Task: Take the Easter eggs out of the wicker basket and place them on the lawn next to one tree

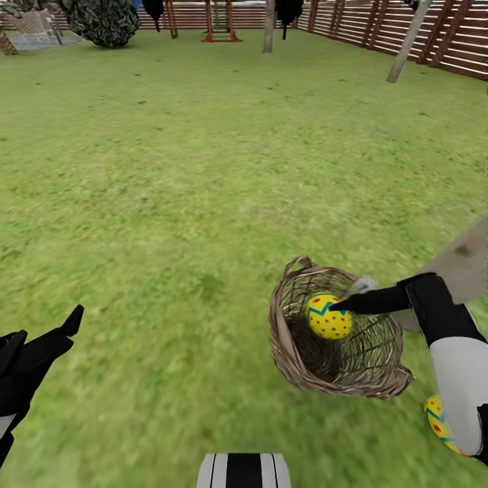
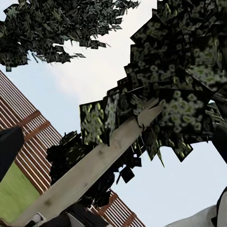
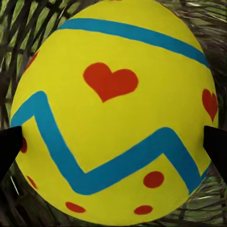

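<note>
The brown wicker basket (image 1: 291, 346) stands tilted on the lawn (image 1: 203, 190) at the lower right. Inside it, my right gripper (image 1: 337, 308) is shut on a yellow Easter egg (image 1: 330, 318) with blue zigzag bands and red marks. In the right wrist view this egg (image 3: 113, 113) sits between the two black fingertips (image 3: 9, 146), which touch its sides. A second banded egg (image 1: 437, 420) lies on the grass beside the basket, half hidden by my right arm, close to a pale tree trunk (image 1: 464, 264). My left gripper (image 1: 44, 332) hangs open over the grass at the lower left, holding nothing.
The slatted wooden fence (image 1: 407, 34) rings the garden at the back and right. More pale trunks (image 1: 405, 47) and a play frame (image 1: 220, 24) stand far off. The left wrist view looks up along a trunk (image 2: 94, 165) into dark speckled leaves (image 2: 179, 85).
</note>
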You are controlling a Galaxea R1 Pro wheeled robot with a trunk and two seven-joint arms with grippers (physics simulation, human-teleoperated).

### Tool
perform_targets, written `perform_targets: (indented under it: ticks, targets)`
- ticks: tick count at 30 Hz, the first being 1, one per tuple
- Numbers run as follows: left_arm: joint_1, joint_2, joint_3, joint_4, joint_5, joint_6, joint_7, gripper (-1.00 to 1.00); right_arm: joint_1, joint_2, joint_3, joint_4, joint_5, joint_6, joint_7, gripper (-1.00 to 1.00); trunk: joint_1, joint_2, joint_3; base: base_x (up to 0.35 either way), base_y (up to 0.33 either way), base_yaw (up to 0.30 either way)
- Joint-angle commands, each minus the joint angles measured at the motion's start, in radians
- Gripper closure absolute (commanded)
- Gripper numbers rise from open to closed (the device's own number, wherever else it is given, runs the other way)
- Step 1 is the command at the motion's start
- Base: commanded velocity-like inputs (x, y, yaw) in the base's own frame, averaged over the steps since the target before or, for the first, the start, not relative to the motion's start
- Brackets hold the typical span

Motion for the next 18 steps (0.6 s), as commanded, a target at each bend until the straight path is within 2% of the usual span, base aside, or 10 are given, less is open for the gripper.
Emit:
perform_targets:
  ticks: [1,5,6,8,10,16,18]
  targets:
    - [0.0,0.0,0.0,0.0,0.001,0.011,-0.003,-1.0,-0.001,-0.014,-0.003,-0.001,0.011,0.007,0.065,1.0,-0.001,0.0,0.003,0.0,0.0,0.0]
    - [0.0,0.0,0.0,0.0,0.0,0.011,-0.003,-1.0,0.0,-0.033,-0.003,-0.001,0.01,0.004,0.235,1.0,-0.002,0.001,0.019,0.0,0.0,0.0]
    - [0.0,0.0,0.0,0.0,-0.001,0.011,-0.003,-1.0,0.0,-0.034,-0.003,-0.002,0.004,0.004,0.247,1.0,-0.003,0.001,0.023,0.0,0.0,0.0]
    - [0.0,0.0,0.0,0.001,0.003,0.011,-0.003,-1.0,0.003,-0.034,-0.003,-0.001,-0.025,0.004,0.247,1.0,-0.003,0.001,0.023,0.0,0.0,0.0]
    - [0.0,-0.001,0.0,0.014,0.009,0.01,-0.003,-1.0,0.004,-0.033,-0.003,-0.002,-0.035,0.003,0.247,1.0,-0.003,0.001,0.023,0.0,0.0,0.0]
    - [0.0,-0.001,0.0,0.029,0.007,0.011,-0.003,-1.0,0.004,-0.035,-0.004,-0.005,-0.038,0.003,0.247,1.0,-0.003,0.001,0.023,-0.262,0.0,0.0]
    - [0.0,-0.001,0.0,0.036,0.013,0.009,-0.003,-1.0,0.004,-0.035,-0.024,-0.032,-0.038,0.003,0.247,1.0,-0.003,0.001,0.023,-0.033,0.0,0.0]
